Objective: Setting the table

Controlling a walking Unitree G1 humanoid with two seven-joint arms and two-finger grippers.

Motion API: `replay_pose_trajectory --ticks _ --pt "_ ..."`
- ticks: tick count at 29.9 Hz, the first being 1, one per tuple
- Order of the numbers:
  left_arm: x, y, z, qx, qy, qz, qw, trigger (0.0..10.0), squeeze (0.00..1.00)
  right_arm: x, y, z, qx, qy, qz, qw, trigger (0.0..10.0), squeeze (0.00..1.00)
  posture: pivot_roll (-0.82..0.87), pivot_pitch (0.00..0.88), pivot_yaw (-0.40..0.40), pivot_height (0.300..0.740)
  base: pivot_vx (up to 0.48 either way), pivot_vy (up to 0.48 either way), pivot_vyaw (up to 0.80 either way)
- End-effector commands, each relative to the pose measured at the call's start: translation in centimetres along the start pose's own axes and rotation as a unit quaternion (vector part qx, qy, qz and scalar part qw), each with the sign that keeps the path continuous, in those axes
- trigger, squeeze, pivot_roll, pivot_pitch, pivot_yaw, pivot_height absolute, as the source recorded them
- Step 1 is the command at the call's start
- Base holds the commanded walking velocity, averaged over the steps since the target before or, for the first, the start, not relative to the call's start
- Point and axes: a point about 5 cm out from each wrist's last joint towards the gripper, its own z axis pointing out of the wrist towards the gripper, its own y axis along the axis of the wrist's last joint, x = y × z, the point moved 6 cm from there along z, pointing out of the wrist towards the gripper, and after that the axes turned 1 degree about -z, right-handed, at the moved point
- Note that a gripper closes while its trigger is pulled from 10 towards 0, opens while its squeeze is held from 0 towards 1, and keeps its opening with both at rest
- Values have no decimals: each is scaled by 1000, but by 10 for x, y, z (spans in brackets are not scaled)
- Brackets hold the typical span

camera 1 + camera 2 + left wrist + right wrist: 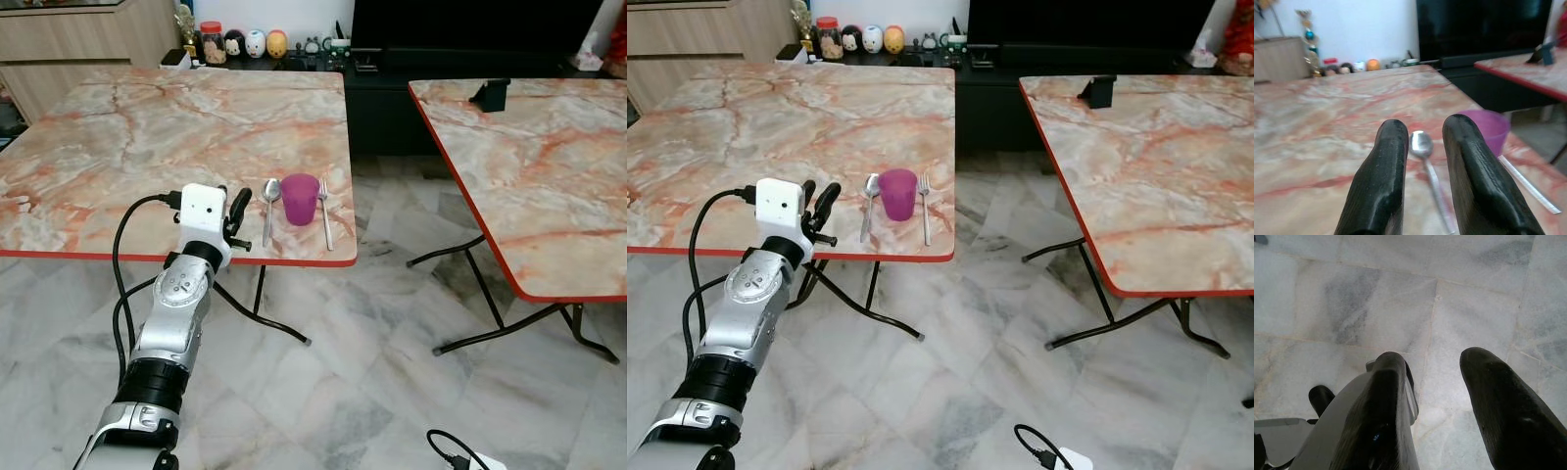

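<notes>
Left tool (238,217), raised level over the table (118,147) edge beside the spoon (269,206), is released.

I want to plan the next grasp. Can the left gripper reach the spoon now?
Probably yes. The left gripper, open, hovers beside the spoon on the table; nothing lies between them.

Cup (300,199) on table (118,147) between spoon (269,208) left, fork (325,211) right.

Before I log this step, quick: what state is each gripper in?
Left gripper: open, holding nothing, over the table beside the spoon.
Right gripper: open, holding nothing, hanging above the floor.
</notes>
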Motion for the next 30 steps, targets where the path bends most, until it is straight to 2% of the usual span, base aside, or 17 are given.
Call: replay_pose_trajectory --ticks 1,3,5,7,10,13,14,18,23,27,30 --pt "-3 5 4 -9 -14 -21 1000 10000 0 -2 1 0 -7 -5 3 1000 10000 0 91 0 -10 711 0 0 0" --pt "-7 3 5 -8 -15 -55 998 10000 0 -2 1 0 -7 -4 5 1000 10000 0 108 0 -26 711 0 0 0" --pt "-10 4 5 -9 -18 -62 998 10000 0 -2 1 0 -7 -4 5 1000 10000 0 111 0 -30 711 0 0 0" --pt "-23 1 2 -7 -49 -40 998 10000 0 2 4 0 -11 4 -3 1000 10000 0 100 0 -20 711 0 0 0" --pt "-19 -4 -5 -5 -39 -33 999 10000 0 4 7 1 -16 12 -22 1000 10000 0 78 0 0 711 0 0 0" --pt "-8 -9 -19 -10 -8 -12 1000 10000 0 12 13 1 -26 38 -88 995 10000 0 94 0 2 711 0 0 0" --pt "-6 -10 -21 -9 -4 -12 1000 10000 0 12 13 1 -27 41 -92 995 10000 0 94 0 2 711 0 0 0" --pt "-3 -10 -34 -14 -3 36 999 10000 0 9 6 0 -17 38 -81 996 10000 0 112 0 -9 711 0 0 0" --pt "0 -11 -40 -11 9 24 1000 10000 0 0 -4 -1 -3 20 -63 998 10000 0 104 0 -13 711 0 0 0" --pt "-3 -6 -28 -17 11 14 1000 10000 0 -6 -5 -2 -8 8 -35 999 10000 0 111 0 -23 711 0 0 0" --pt "-5 -4 -24 -18 13 9 1000 10000 0 -8 -5 -2 -9 5 -35 999 10000 0 108 0 -19 711 0 0 0"
